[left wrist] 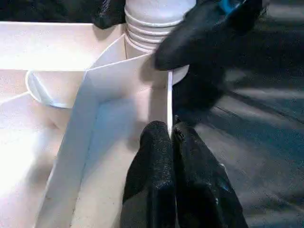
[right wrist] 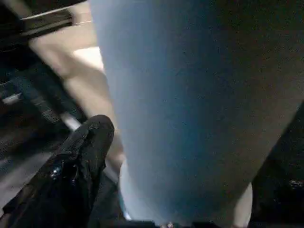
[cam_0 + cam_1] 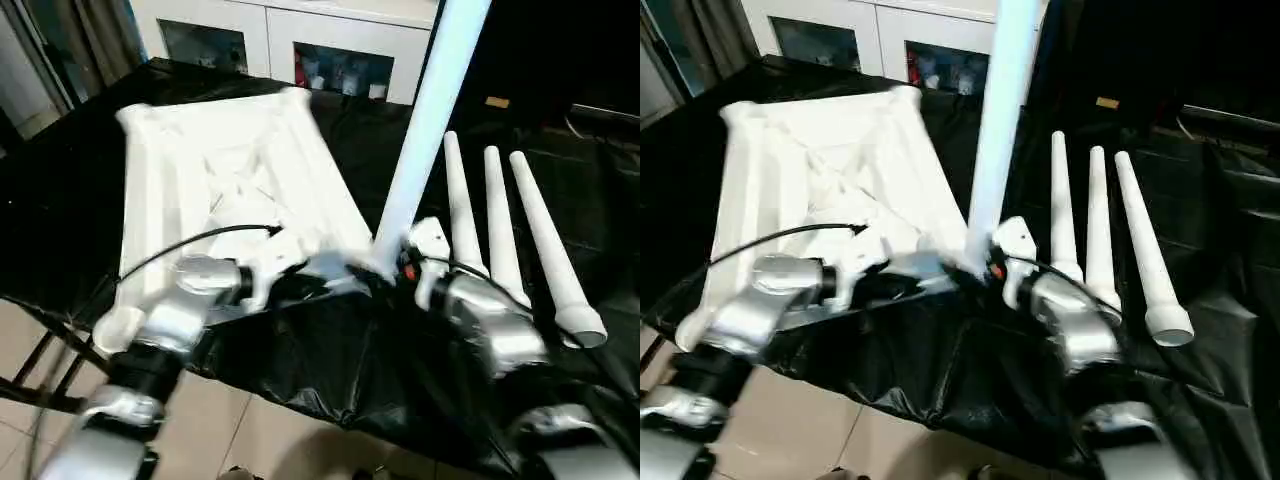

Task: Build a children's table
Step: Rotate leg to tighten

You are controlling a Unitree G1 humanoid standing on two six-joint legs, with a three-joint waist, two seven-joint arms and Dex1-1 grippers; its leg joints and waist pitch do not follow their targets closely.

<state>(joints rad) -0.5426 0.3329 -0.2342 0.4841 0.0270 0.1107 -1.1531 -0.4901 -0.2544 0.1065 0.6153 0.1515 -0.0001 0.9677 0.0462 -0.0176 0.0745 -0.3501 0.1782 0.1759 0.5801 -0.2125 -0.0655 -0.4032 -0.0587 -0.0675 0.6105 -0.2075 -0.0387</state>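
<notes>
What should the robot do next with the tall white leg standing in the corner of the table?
Probably close the right hand on the standing leg. The leg is upright with its ridged collar in the corner socket of the table top, and the left hand pinches the rim beside it. Three legs lie on the black sheet, so one of those likely comes next.

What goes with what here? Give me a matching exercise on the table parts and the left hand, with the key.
Things:
1. table top
2. upright leg
3. three loose legs
4. left hand

States:
A. standing in a corner socket
B. shut on a thin edge wall of the top
C. lying ribbed side up on the black cloth
D. lying side by side on the black cloth

Pairs: 1-C, 2-A, 3-D, 4-B
</notes>
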